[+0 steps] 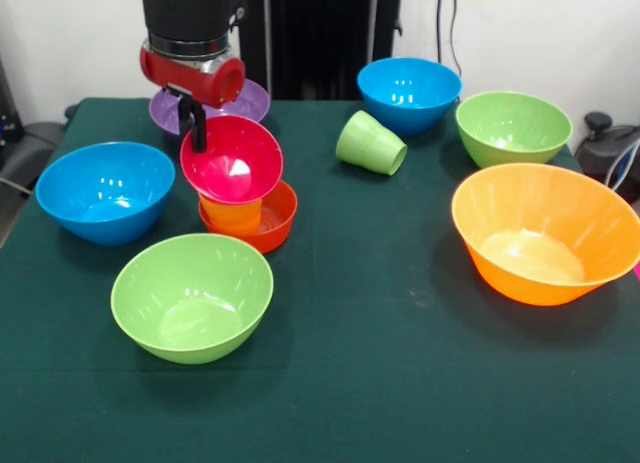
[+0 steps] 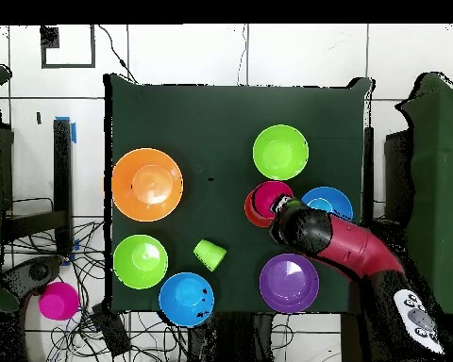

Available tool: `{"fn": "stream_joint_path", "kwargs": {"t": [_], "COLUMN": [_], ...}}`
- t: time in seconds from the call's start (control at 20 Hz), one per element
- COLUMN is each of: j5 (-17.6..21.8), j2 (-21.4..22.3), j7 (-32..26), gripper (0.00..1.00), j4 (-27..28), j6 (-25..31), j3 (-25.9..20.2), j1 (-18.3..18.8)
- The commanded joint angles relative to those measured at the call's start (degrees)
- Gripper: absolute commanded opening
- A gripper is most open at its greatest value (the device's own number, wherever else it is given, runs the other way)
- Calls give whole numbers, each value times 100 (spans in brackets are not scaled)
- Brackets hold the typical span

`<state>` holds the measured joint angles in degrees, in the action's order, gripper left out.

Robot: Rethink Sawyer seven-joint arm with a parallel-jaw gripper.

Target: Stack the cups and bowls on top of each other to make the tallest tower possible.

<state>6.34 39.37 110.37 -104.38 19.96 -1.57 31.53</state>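
across a dark green cloth-covered table the glossy plastic bowls sit scattered, with a pale wall behind and a white tiled floor with loose cables showing around the table from above.

the largest orange bowl is wide and flared, resting at the front view's right. a light green bowl sits nearest the camera, and a second light green bowl stands at the far right beside a blue bowl. another blue bowl is at the left edge. a shallow purple bowl lies at the far side, partly hidden behind the arm. the light green cup, ribbed and tapered, lies tipped on its side between the blue bowl and the tower.

the tower stands left of centre: a small red-orange bowl at the bottom, an orange cup standing inside it, and a magenta bowl on top, tilted so its hollow faces the camera.

the red and black arm comes down over the tower. the gripper has one dark finger showing at the magenta bowl's far rim; i cannot tell whether it is open, closed or clamping the rim.

a small pink object lies on the floor off the table.
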Motion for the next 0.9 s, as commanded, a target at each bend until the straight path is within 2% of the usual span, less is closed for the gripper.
{"fn": "stream_joint_path", "kwargs": {"t": [0.05, 0.9], "j5": [51, 83], "j2": [-362, -339], "j7": [558, 596], "gripper": [0, 0], "j4": [-162, -215], "j6": [-205, -312], "j3": [-349, -301], "j1": [-175, -236]}}
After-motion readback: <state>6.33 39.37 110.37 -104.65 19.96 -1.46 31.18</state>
